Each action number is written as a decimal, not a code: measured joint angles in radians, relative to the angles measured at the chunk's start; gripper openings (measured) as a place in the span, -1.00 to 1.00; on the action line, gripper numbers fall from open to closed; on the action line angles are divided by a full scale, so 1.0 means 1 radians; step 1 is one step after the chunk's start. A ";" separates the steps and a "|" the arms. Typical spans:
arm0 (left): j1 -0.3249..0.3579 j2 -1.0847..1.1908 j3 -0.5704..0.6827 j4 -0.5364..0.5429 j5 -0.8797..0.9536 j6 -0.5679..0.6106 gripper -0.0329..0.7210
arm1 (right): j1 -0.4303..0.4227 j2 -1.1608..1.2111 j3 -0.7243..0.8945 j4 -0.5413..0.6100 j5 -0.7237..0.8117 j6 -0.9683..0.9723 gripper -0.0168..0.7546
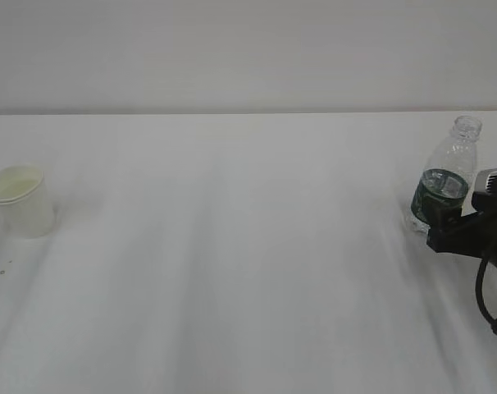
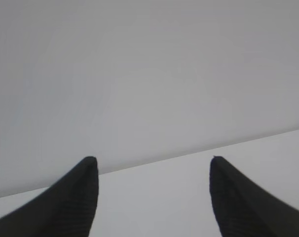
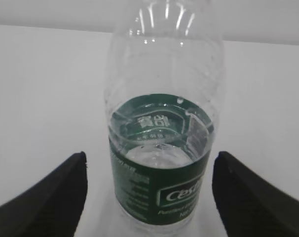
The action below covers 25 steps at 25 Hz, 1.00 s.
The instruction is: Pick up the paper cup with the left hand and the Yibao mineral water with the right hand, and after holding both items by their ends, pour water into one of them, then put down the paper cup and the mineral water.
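White table carries the cup at far left, standing alone. At right the bottle stands upright between the right hand's parted fingers, untouched. Left hand fingers are apart, empty.

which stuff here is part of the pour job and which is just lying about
Part of the job:
- paper cup, standing at the table's left
- Yibao mineral water, uncapped, upright
- right hand, open around the bottle
- left hand, open, holding nothing

Just lying about:
- a tiny speck near the cup
- table
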 joint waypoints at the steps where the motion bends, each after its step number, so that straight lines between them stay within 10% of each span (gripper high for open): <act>1: 0.000 0.000 0.000 0.000 0.002 0.000 0.44 | 0.000 -0.005 0.004 -0.002 0.000 0.000 0.58; 25: 0.000 -0.267 0.000 0.006 0.218 0.000 0.38 | 0.000 -0.205 0.134 -0.002 0.000 0.025 0.58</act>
